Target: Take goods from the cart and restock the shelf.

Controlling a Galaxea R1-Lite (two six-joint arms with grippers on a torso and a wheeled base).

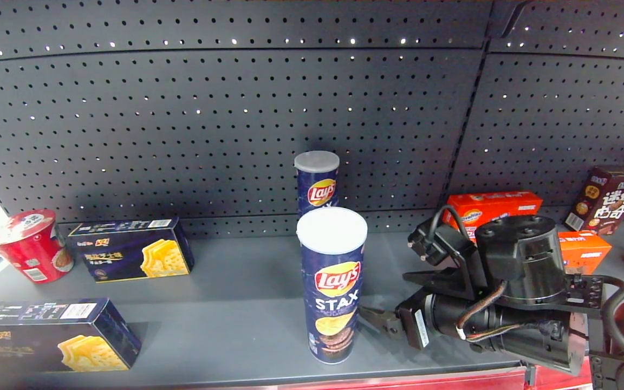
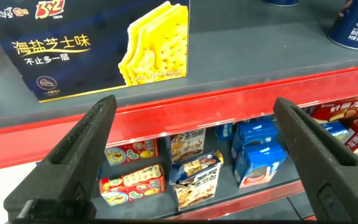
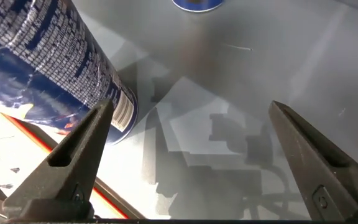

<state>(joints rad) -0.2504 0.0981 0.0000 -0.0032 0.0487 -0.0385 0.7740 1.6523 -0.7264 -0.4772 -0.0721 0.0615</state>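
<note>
Head view: the tall chip can (image 1: 332, 287) stands upright near the shelf's (image 1: 225, 303) front edge, with a second can (image 1: 317, 184) behind it. The right claw (image 1: 385, 297) sits just right of it, spread and empty; the left claw (image 2: 194, 101) is spread too. The can is likely light, stiff and slick, so grip it mid-body.

light bright | white glare far left | soft shadows on shelf (image 1: 236, 281)

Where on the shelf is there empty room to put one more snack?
The biggest bare patch of shelf lies between the cracker boxes and the front can. A smaller one sits between the back can and the orange boxes. The right end is crowded by the right hand.
</note>
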